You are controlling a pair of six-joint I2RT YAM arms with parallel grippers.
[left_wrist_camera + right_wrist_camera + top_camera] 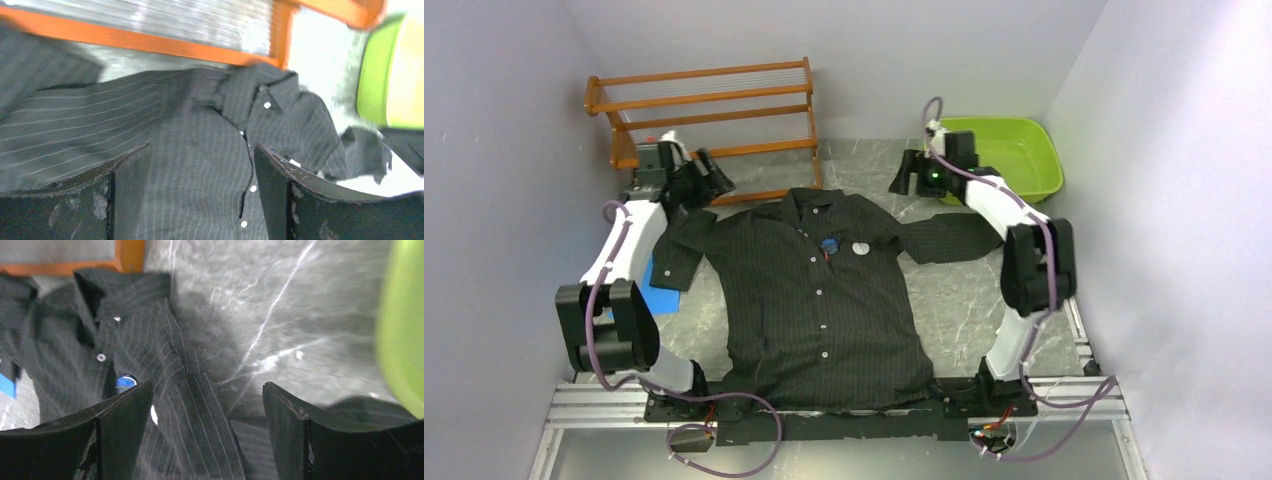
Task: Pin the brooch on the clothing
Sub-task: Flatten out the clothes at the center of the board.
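The black pinstriped shirt (824,310) lies flat on the table, collar away from the arm bases. A round blue brooch (831,244) sits on its chest beside the button line, with a small white round badge (861,248) just right of it. My left gripper (714,180) is open and empty, hovering by the shirt's left shoulder; in the left wrist view (202,165) it looks down on the collar (250,90). My right gripper (904,180) is open and empty above the right sleeve. The right wrist view (207,400) shows the blue brooch (126,382) partly behind a finger (120,425).
An orange wooden rack (714,110) stands at the back left, close behind the left gripper. A lime green tub (1014,150) sits at the back right behind the right arm. A blue mat (659,292) pokes out under the left sleeve. Grey walls enclose the table.
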